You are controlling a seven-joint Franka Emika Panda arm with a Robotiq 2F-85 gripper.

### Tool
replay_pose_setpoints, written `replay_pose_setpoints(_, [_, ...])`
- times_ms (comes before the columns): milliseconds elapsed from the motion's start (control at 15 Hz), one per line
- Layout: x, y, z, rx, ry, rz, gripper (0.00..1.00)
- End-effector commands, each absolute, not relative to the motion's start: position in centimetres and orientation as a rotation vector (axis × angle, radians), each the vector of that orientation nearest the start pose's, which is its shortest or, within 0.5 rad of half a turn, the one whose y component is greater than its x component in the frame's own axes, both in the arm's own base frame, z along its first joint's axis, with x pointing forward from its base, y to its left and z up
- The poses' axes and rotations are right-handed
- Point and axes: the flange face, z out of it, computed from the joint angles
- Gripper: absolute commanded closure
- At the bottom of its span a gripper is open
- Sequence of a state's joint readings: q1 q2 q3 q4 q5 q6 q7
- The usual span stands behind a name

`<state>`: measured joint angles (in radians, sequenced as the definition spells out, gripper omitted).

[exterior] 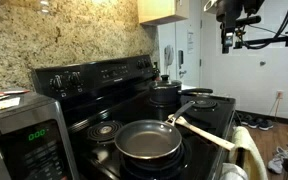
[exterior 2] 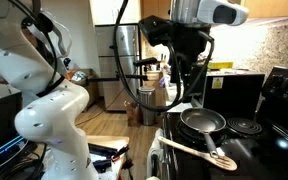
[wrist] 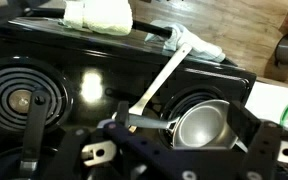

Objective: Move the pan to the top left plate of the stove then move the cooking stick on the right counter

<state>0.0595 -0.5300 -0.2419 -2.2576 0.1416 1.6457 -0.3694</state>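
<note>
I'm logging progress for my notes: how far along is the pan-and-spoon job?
Done: the pan's part. The pan sits on the chrome-ringed plate. In hand: nothing, since the pincer hangs open and empty, high up. Left: the spoon's move. The wooden spoon lies on the stove by the pan.

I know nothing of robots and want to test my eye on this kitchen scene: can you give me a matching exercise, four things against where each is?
Things
1. shallow grey metal frying pan
2. long pale wooden spoon
3. deep black pot
4. robot's black gripper

Places
A. at the back of the black electric stove
B. up in the air, open, empty
C. on the stove's front part
D. lying beside the pan

Pairs: 1-C, 2-D, 3-A, 4-B
</note>
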Motion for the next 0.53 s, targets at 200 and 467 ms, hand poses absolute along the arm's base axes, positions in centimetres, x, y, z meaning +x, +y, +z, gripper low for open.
replay_pose_setpoints(200, [38.9, -7.0, 54.9, -2.915, -0.385, 0.084, 0.0])
replay_pose_setpoints(467, [40.3, -6.2, 53.9, -2.971, -0.574, 0.153, 0.0])
